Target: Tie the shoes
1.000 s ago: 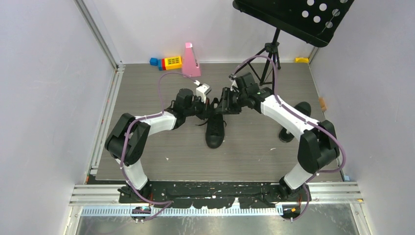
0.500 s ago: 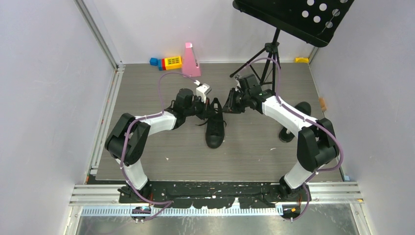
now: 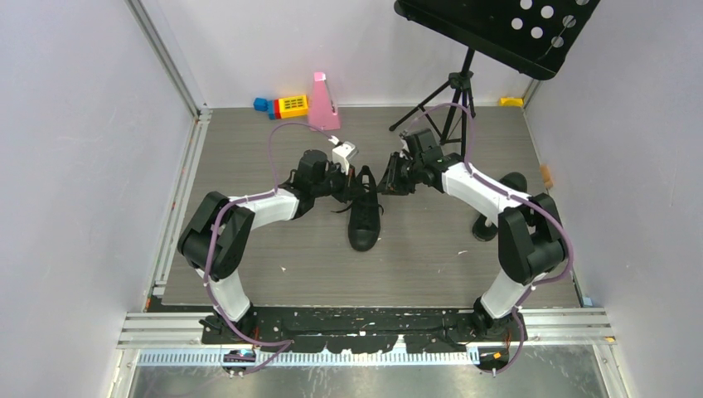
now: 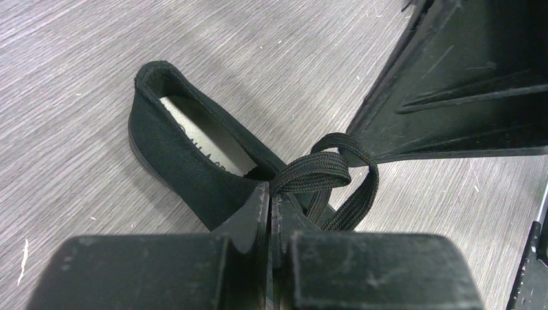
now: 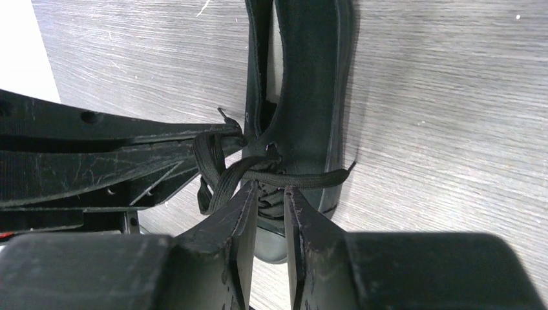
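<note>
One black sneaker (image 3: 365, 220) lies on the grey floor, toe toward the arm bases, heel at the far end. My left gripper (image 3: 349, 184) is at its left side near the opening and is shut on a loop of black lace (image 4: 321, 172); the shoe's heel and insole (image 4: 194, 139) show behind. My right gripper (image 3: 389, 182) is at the shoe's right side. In the right wrist view its jaws (image 5: 267, 188) stand a narrow gap apart, empty, with a lace strand (image 5: 304, 177) crossing just past the tips above the shoe (image 5: 304, 84).
A black tripod music stand (image 3: 455, 104) stands behind the right arm. A pink metronome-shaped block (image 3: 322, 104) and coloured toy blocks (image 3: 286, 105) lie at the back. Another black shoe sits at the right. Walls close in on both sides.
My right gripper has drawn back a little to the right, away from the shoe, and its elbow has shifted. The left gripper and the shoe have stayed put.
</note>
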Motion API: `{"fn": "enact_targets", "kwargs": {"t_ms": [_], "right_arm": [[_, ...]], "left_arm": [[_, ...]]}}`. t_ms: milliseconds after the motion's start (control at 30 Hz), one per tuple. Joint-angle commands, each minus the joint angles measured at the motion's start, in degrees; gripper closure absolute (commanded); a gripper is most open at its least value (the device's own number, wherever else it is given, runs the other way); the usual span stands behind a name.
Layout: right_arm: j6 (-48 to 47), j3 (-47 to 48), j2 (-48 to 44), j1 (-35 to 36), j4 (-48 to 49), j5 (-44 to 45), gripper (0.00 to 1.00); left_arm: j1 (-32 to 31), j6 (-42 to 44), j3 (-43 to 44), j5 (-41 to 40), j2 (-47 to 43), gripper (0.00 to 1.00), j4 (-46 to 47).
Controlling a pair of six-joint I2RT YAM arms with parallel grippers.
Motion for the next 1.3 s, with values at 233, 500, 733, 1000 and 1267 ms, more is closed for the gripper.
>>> {"fn": "enact_targets", "kwargs": {"t_ms": [233, 500, 733, 1000, 1267], "right_arm": [[3.02, 5.21, 2.12, 0.10, 5.06, -4.50, 0.72], [2.89, 6.72, 3.59, 0.10, 5.22, -4.97, 0.69], [3.29, 6.89, 3.86, 0.18, 5.85, -5.18, 0.64], [4.31, 7.21, 5.16, 0.10, 7.30, -5.78, 0.56], [5.49, 5.10, 2.90, -1.99, 9.52, -5.44, 0.51]], "left_arm": [[0.24, 0.67, 2.29, 0.86, -0.05, 1.00, 0.69], [0.24, 0.63, 2.31, 1.12, -0.05, 1.00, 0.64], [0.24, 0.00, 2.36, 1.83, 0.13, 1.00, 1.23], [0.26, -1.45, 2.40, 2.19, 0.46, 1.00, 1.94], [0.94, -2.77, 2.58, 2.25, 0.77, 1.00, 1.57]]}}
